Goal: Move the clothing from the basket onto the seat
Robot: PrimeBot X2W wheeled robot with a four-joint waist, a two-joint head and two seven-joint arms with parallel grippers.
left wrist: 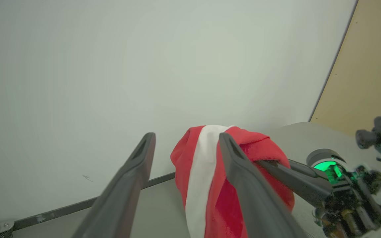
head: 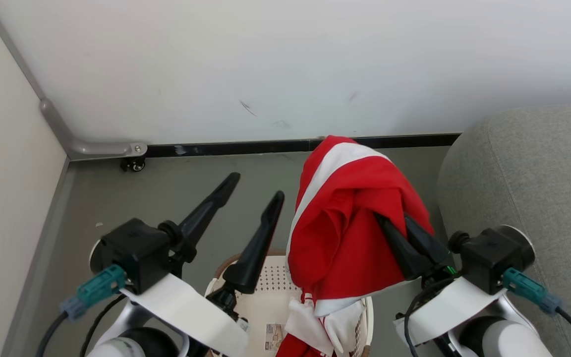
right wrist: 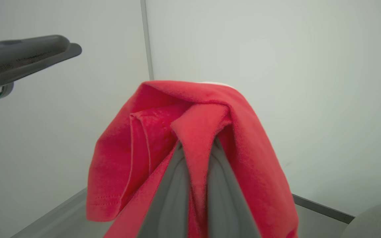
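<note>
Clothing (head: 345, 223) hangs bunched from my right gripper (head: 393, 221), raised above the basket (head: 260, 297). It is red with a broad white stripe over the top, and its lower end trails down onto more red and white cloth in the basket's right half. A label (head: 274, 337) shows on the basket's inner wall.

I'm looking at a grey floor (head: 176, 193) that meets a white wall (head: 265, 64) along a black skirting (head: 246, 147). On the left a beige panel (head: 3, 173) closes the corner, with a grey metal bracket (head: 87, 147) and a small caster (head: 134, 165) at its foot. The seat (head: 528, 178) stands on the right, its rounded grey corner near the basket and just beside my right arm.

My left gripper (head: 258, 186) sits over the basket's left rim. Its fingers are spread wide and empty, pointing up and forward toward the wall. The nearer fingertip is just beside the cloth, with floor showing between them.

My right gripper angles up and inward from the lower right. Its fingers are pressed together on a fold of red fabric, which the right wrist view shows pinched between them while the rest drapes over both sides. A green light glows at that wrist.
</note>
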